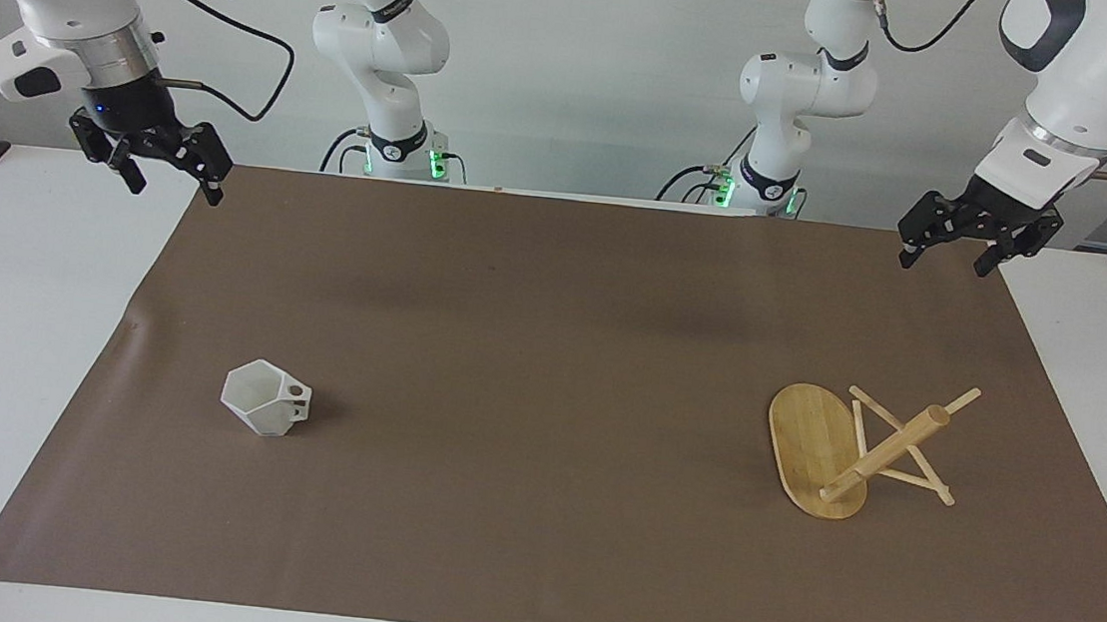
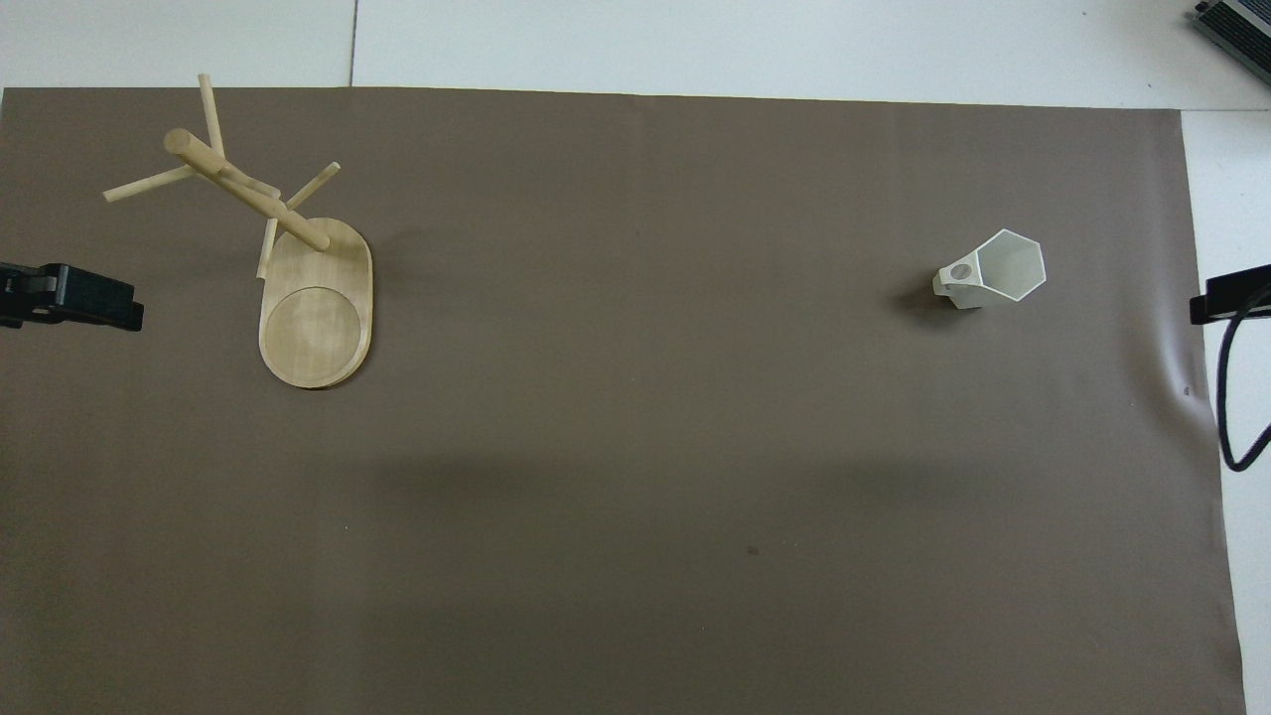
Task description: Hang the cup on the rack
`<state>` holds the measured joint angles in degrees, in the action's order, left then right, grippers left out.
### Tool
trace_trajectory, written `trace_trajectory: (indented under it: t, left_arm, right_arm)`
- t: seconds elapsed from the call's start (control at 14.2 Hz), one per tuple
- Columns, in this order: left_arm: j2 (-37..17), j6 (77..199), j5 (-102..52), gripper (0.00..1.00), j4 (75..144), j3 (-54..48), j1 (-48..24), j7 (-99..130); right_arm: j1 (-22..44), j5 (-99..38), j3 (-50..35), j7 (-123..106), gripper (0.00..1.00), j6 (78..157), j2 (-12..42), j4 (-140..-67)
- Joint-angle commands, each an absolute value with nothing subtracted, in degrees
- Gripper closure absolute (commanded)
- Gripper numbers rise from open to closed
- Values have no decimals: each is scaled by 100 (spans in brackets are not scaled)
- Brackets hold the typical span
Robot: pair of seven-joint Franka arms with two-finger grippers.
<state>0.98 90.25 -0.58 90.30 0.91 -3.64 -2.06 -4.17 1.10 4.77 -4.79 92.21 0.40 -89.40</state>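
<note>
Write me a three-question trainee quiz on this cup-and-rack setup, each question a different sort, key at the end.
1. True or false: the cup already hangs on a peg of the rack.
2. Which gripper is over the cup's end of the table: (a) left gripper, (b) right gripper?
3. Fill in: the cup stands upright on the brown ____.

Key
1. False. It stands on the table, apart from the rack, which is toward the left arm's end.
2. b. Both grippers wait, raised and open, holding nothing.
3. mat.
</note>
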Motion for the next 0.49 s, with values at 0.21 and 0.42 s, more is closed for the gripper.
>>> trace_trajectory:
  t: [0.21, 0.42]
  left_arm:
    - [264, 9026, -132, 0, 9211, 88, -325, -272]
    - [264, 9026, -132, 0, 9211, 88, -325, -272]
  right_arm:
    - [-466, 132, 518, -615, 0, 9622, -105, -9289]
    - [-466, 97, 536, -607, 0, 10019, -132, -9527]
